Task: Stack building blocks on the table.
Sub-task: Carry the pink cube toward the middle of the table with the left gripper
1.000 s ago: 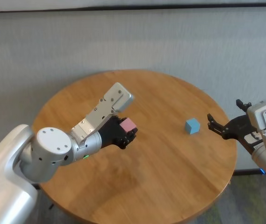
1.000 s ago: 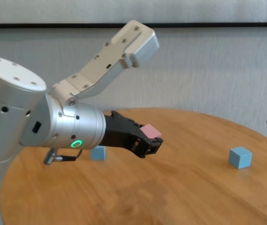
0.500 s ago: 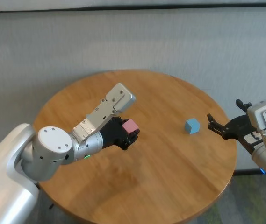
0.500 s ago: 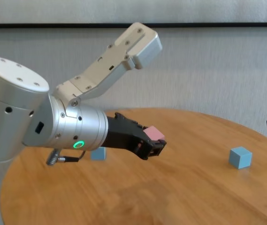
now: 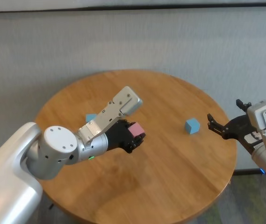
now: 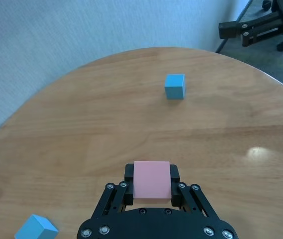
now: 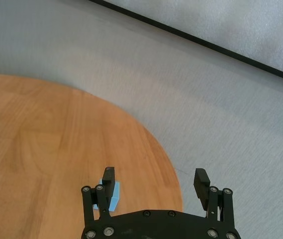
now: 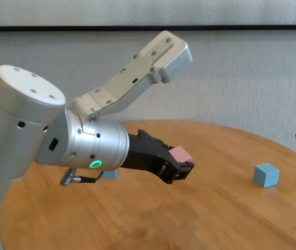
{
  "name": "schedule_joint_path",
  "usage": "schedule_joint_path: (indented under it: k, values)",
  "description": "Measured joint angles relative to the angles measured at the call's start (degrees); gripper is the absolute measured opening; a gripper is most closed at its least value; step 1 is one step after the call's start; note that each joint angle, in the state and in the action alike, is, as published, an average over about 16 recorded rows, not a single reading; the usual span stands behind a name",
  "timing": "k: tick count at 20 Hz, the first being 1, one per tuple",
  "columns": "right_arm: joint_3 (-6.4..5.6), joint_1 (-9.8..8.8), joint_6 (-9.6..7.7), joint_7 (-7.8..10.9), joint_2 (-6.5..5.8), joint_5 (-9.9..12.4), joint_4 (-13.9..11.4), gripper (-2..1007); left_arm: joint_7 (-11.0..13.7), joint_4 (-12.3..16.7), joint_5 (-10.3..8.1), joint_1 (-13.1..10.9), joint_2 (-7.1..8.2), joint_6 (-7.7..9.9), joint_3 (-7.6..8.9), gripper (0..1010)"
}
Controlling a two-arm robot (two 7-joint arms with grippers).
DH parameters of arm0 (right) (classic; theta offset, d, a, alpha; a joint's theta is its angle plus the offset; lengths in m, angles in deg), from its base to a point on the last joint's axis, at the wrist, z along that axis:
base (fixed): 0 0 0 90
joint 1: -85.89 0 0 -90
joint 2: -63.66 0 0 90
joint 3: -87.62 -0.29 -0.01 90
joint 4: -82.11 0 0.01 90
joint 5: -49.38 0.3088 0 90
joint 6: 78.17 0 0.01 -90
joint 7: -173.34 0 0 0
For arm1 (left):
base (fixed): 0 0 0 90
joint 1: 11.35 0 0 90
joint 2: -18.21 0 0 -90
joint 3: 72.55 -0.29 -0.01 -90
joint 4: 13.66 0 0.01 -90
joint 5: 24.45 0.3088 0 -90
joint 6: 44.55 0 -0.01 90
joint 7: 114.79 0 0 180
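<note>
My left gripper (image 5: 137, 136) is shut on the pale pink block (image 5: 135, 129), holding it a little above the middle of the round wooden table (image 5: 170, 177). The left wrist view shows the pink block (image 6: 151, 180) clamped between the black jaws. One light blue block (image 5: 192, 125) rests on the table's right side, well to the right of the pink one. The other light blue block (image 5: 91, 117) lies on the left, half hidden behind my left arm. My right gripper (image 5: 211, 122) hovers open and empty at the table's right edge, just right of the first blue block (image 7: 112, 195).
A grey textured wall rises behind the table. My bulky left forearm (image 8: 43, 140) covers the table's near-left part. A rolling chair base (image 6: 280, 10) stands on the floor past the far right edge.
My left gripper has carried the pink block rightward toward the table's middle, uncovering the left blue block in the head view. The right arm has not moved.
</note>
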Motion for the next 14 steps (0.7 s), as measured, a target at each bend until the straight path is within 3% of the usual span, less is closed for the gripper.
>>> schedule_joint_path:
  k: [14]
  values:
    - [0.0, 0.0, 0.0, 0.0, 0.0, 0.0, 0.0, 1005, -0.09, -3.33, -1.29, -0.41, 1.07, -2.88, 0.58, 400]
